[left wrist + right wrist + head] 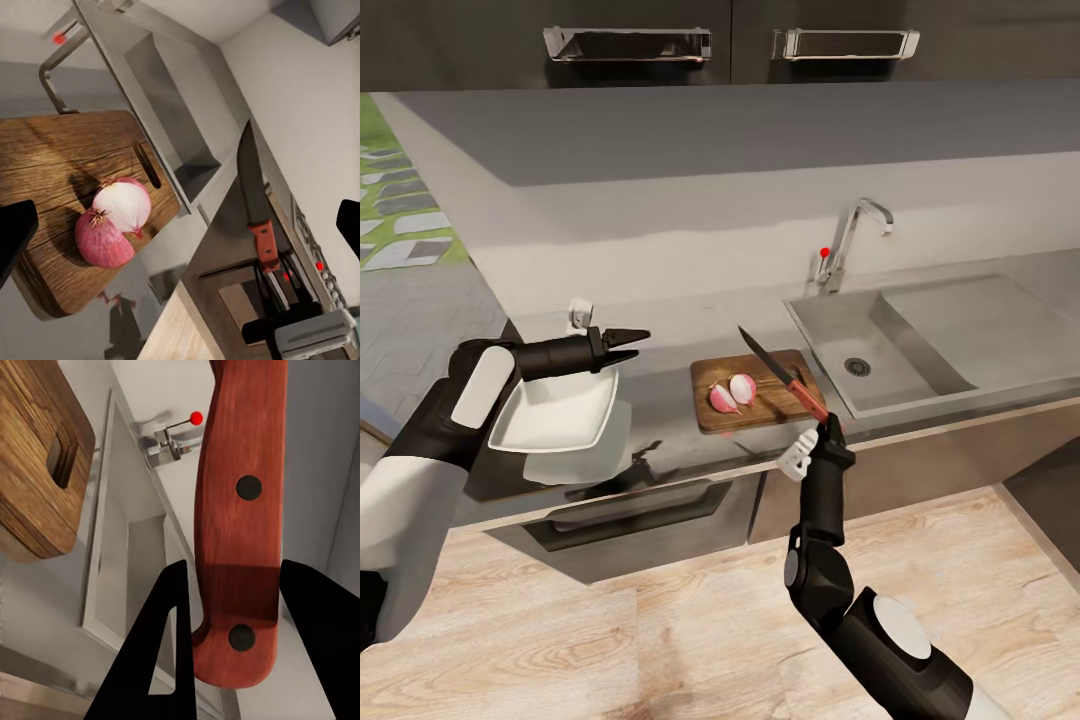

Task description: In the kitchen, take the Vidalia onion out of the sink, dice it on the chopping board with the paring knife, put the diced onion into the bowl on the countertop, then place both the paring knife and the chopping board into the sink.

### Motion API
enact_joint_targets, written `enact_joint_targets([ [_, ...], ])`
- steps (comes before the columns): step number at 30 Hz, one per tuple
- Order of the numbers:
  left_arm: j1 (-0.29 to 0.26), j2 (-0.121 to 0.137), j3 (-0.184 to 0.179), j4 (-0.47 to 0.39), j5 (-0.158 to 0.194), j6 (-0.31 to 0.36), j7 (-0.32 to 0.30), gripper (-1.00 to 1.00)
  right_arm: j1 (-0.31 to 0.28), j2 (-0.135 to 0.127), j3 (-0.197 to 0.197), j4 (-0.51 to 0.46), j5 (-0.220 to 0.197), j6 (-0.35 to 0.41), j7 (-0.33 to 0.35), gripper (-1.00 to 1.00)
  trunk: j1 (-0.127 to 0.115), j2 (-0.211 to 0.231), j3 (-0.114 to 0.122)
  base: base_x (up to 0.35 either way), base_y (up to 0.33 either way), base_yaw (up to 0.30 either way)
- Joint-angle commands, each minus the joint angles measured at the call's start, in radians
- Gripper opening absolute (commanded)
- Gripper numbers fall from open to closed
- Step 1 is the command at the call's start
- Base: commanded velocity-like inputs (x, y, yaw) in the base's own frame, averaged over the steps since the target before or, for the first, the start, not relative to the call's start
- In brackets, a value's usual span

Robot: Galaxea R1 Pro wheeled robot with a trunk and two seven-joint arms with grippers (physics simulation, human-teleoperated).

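Grey countertop (660,330), steel sink (920,350), wooden chopping board (750,392), halved Vidalia onion (732,392), pale wood floor (660,640)

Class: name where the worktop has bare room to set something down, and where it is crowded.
Free: the countertop strip between bowl and chopping board; the sink drainboard. Crowded: the board, with two onion halves and the paring knife above.

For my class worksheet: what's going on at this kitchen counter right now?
The right claw holds the paring knife by its red handle, blade raised over the chopping board. The onion lies on the board in two halves, not yet diced. The left claw hangs open above the white bowl on the countertop. The sink is beside the board.
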Motion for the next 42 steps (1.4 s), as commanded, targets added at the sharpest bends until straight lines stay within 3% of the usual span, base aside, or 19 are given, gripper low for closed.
enact_joint_targets([
  [1,-0.001,0.001,-0.001,-0.002,-0.001,0.003,-0.004,1.0,-0.001,-0.001,0.003,0.0,-0.002,0.005,-0.004,-1.0,0.001,-0.002,-0.002,0.0,0.0,0.0],
  [10,-0.001,0.001,-0.001,-0.047,-0.001,0.003,-0.004,1.0,-0.001,0.0,0.004,0.0,-0.002,0.004,-0.004,-1.0,0.001,-0.002,-0.002,0.0,0.134,0.0],
  [42,-0.001,0.002,-0.001,-0.051,-0.001,0.003,-0.004,1.0,-0.001,0.0,0.005,0.0,-0.001,0.004,-0.004,-1.0,0.001,-0.002,0.003,0.0,0.017,-0.018],
])
